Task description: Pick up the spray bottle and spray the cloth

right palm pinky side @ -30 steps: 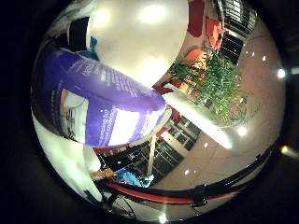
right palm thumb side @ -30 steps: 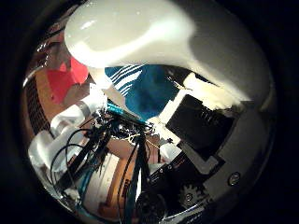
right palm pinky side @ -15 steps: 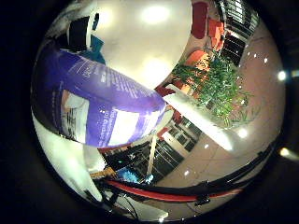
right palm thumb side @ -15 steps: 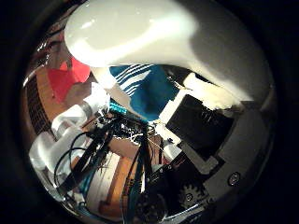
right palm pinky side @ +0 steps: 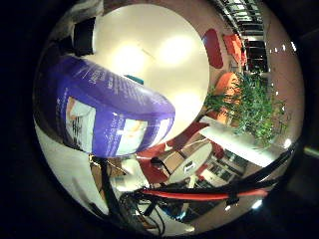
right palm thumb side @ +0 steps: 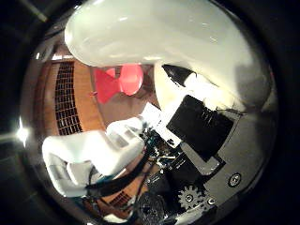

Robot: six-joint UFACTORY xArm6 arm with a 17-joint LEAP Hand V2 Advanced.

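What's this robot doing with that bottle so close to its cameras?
The robot's white and black hand has a white plastic spray bottle with a purple label right up against its palm, so it seems to be holding it. The bottle's white body fills much of the thumb-side view, and its dark nozzle end shows there too. Only a bit of teal cloth shows in one view at this moment, and no spray is visible.

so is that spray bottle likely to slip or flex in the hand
The spray bottle looks like rigid plastic with a glossy white body, so it probably flexes little. The smooth purple label may be slippery. Its rounded form could twist in the hand under trigger pressure.
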